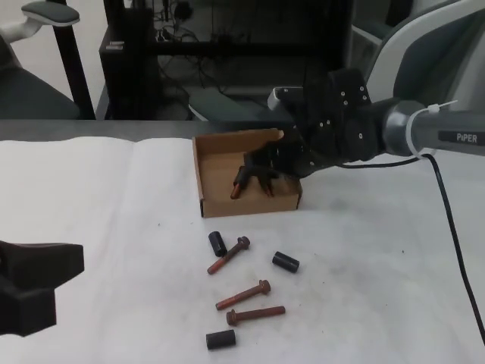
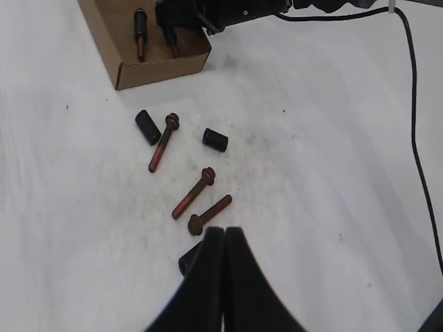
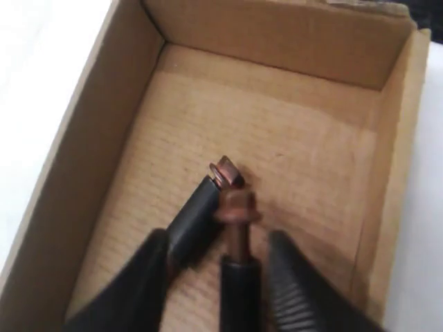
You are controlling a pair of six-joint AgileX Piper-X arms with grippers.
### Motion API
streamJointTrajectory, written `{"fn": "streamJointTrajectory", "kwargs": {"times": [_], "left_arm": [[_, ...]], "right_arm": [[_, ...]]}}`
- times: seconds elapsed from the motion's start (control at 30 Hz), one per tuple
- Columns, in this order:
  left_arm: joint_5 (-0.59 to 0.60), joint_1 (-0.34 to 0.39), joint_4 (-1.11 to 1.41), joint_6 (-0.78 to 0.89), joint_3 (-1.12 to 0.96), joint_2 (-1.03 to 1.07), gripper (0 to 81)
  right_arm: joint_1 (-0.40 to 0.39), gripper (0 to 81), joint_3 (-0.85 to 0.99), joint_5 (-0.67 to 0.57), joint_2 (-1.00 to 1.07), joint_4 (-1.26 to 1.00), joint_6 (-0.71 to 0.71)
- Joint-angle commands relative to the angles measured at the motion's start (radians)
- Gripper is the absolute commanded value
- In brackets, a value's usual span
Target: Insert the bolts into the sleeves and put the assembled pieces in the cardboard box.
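Note:
The cardboard box [image 1: 212, 199] stands at the bench's middle, and my right gripper [image 1: 261, 176] reaches down into it. Inside, its fingers [image 3: 138, 283] stand open on either side of a bolt [image 3: 237, 207] seated in a black sleeve [image 3: 241, 290]. A second assembled piece [image 3: 197, 218] lies beside it on the box floor [image 3: 304, 173]. In front of the box, three loose bolts [image 1: 229, 255] [image 1: 243, 294] [image 1: 255, 313] and three black sleeves [image 1: 217, 243] [image 1: 286, 262] [image 1: 220, 339] lie on the white cloth. My left gripper [image 2: 223, 266] hangs shut and empty over bare cloth to the left of the loose parts.
A white cloth [image 1: 379, 288] covers the bench, with free room to the left and right of the loose parts. A black cable [image 1: 455, 235] trails down the right side. Chairs and dark equipment legs stand behind the bench.

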State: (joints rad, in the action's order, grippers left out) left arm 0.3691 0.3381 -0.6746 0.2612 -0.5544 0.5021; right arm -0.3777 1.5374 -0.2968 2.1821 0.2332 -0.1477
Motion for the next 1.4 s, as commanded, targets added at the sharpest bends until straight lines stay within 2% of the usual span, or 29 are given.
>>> {"fn": "streamJointTrajectory", "kwargs": {"times": [0.0,0.17,0.37,0.6,0.8,1.1,1.37], "left_arm": [[-0.009,-0.002,0.005,-0.008,-0.001,-0.007,0.3],[-0.009,-0.002,0.005,-0.008,-0.001,-0.007,0.3],[-0.009,-0.002,0.011,-0.008,-0.002,-0.007,0.3],[-0.009,-0.002,0.104,-0.008,-0.002,-0.007,0.3],[-0.009,-0.002,0.177,-0.008,-0.002,-0.007,0.3],[-0.001,-0.002,0.184,-0.008,0.001,0.050,0.3],[0.084,0.000,0.192,-0.063,0.001,0.170,0.3]], "right_arm": [[-0.001,70.0,0.012,-0.004,-0.011,0.001,-0.032],[-0.001,54.3,0.033,-0.079,-0.025,0.048,-0.035],[-0.008,54.2,0.033,-0.113,-0.116,0.142,-0.020],[-0.045,53.9,-0.008,-0.117,-0.313,0.371,0.108],[-0.083,53.9,-0.241,-0.097,-0.569,0.338,0.093],[-0.165,53.9,-0.721,0.013,-1.089,0.228,-0.062],[-0.179,53.9,-0.895,0.083,-1.373,0.225,-0.132]]}}
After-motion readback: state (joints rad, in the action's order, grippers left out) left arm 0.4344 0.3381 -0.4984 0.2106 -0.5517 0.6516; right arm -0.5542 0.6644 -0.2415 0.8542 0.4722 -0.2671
